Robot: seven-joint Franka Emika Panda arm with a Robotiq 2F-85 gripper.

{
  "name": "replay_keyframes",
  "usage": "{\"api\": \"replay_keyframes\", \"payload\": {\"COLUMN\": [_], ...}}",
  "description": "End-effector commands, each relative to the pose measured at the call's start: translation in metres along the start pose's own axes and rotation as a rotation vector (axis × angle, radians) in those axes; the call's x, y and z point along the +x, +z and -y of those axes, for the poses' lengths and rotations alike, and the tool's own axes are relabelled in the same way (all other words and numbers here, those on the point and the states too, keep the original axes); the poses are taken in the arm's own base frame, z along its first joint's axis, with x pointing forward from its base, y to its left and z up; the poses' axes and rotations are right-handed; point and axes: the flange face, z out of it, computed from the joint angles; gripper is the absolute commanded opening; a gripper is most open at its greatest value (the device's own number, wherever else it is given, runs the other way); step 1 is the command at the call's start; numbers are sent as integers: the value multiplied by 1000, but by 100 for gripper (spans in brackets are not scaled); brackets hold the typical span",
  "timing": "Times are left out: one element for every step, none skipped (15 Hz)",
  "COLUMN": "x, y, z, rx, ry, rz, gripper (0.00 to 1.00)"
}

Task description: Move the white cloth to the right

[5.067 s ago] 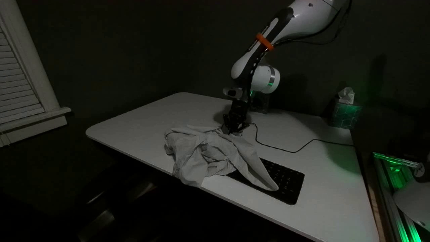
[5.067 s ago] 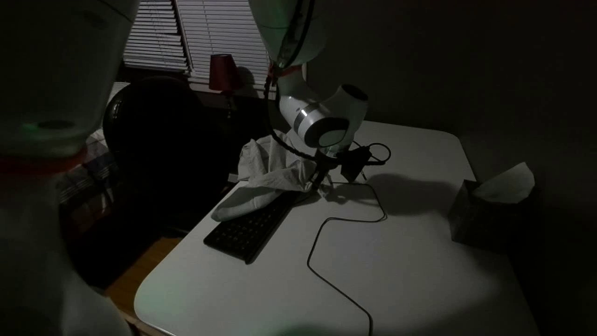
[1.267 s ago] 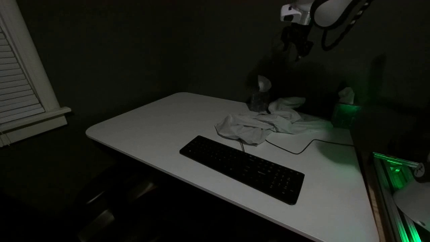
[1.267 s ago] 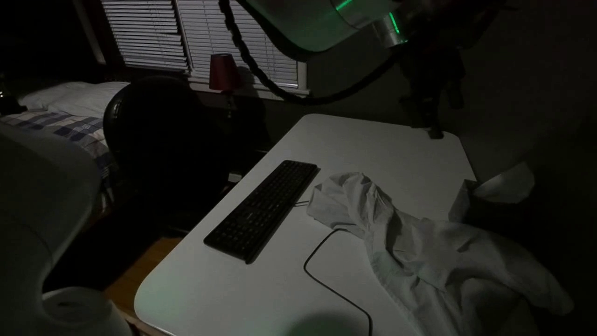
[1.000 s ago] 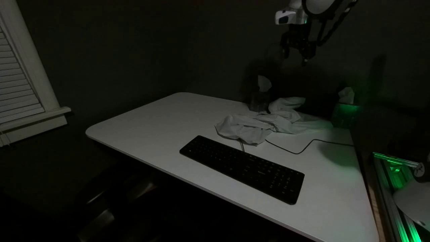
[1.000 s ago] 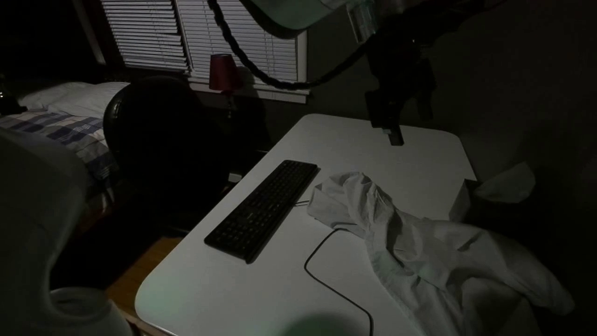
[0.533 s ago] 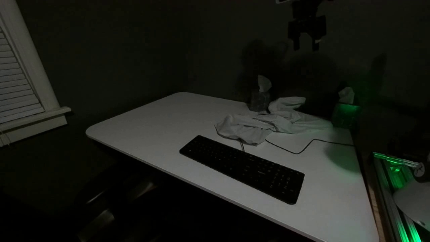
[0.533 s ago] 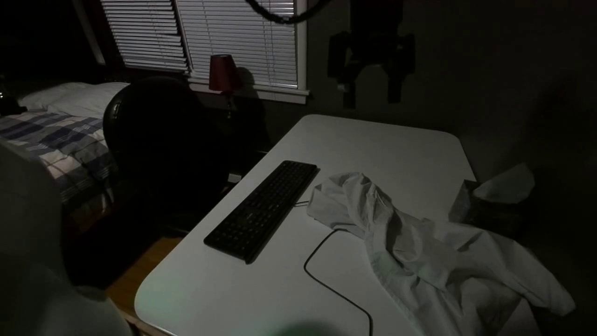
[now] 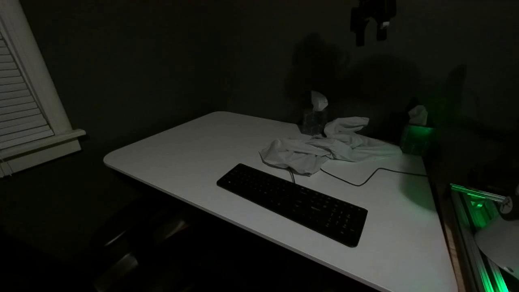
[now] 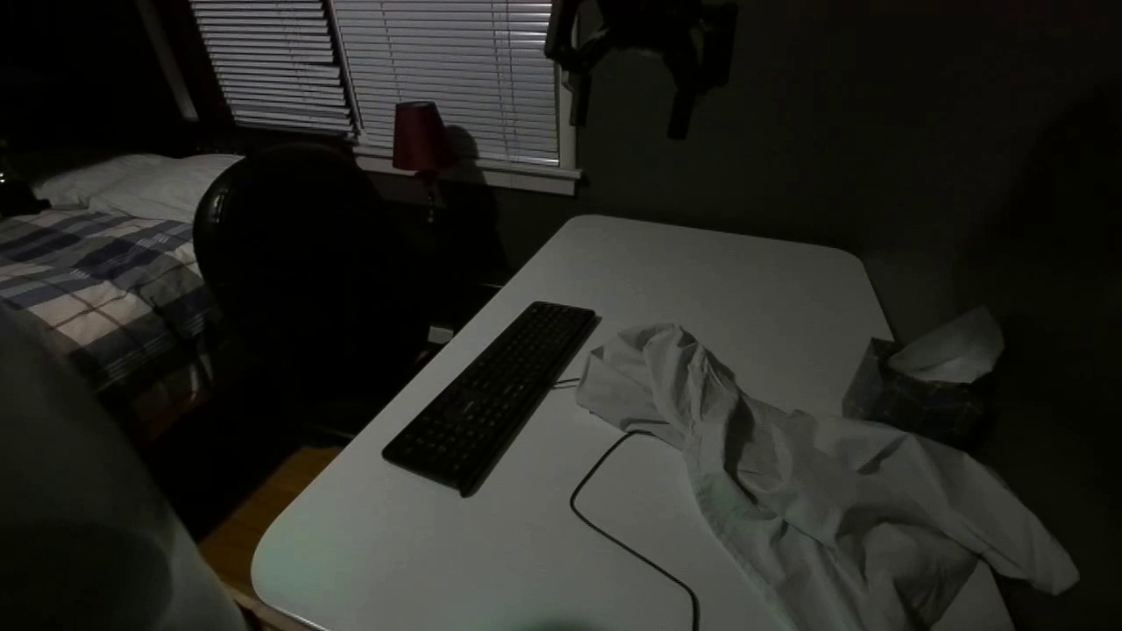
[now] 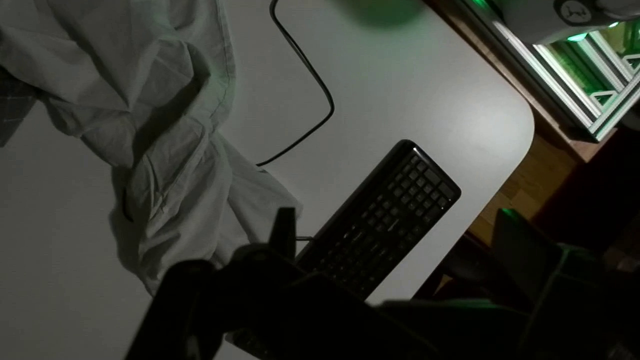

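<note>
The white cloth (image 9: 296, 156) lies crumpled on the white table (image 9: 182, 150), behind the keyboard and stretching toward the wall edge. In another exterior view the cloth (image 10: 789, 464) spreads over the right side, one end hanging past the table's edge. High above the table is my gripper (image 9: 371, 40), its two fingers wide apart with nothing between them; the gripper (image 10: 629, 125) hangs well clear of the cloth. The wrist view looks down on the cloth (image 11: 190, 190) at the left, while the open gripper (image 11: 397, 215) has the keyboard far below the gap.
A black keyboard (image 9: 292, 202) lies along the table's front, uncovered. Its thin cable (image 9: 357, 184) runs past the cloth. One tissue box (image 9: 314, 121) stands beside the cloth and another tissue box (image 9: 417, 138) at the table's right end. A dark chair (image 10: 298, 280) is at the front edge.
Five seconds ago the cloth covered part of the keyboard, with my gripper down at it; now it lies farther right and back, released. Over the last second the open gripper has risen and turned.
</note>
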Motion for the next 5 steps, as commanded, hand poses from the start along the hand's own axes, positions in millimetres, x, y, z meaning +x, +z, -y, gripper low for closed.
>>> {"api": "replay_keyframes", "payload": {"x": [0, 0, -1, -1, -1], "y": [-1, -1, -1, -1, -1], "z": [0, 0, 0, 0, 0], "rx": [0, 1, 2, 2, 2], "ry": [2, 3, 4, 5, 5], "rz": [-3, -4, -5, -5, -6], "gripper": [100, 100, 100, 100, 100]}}
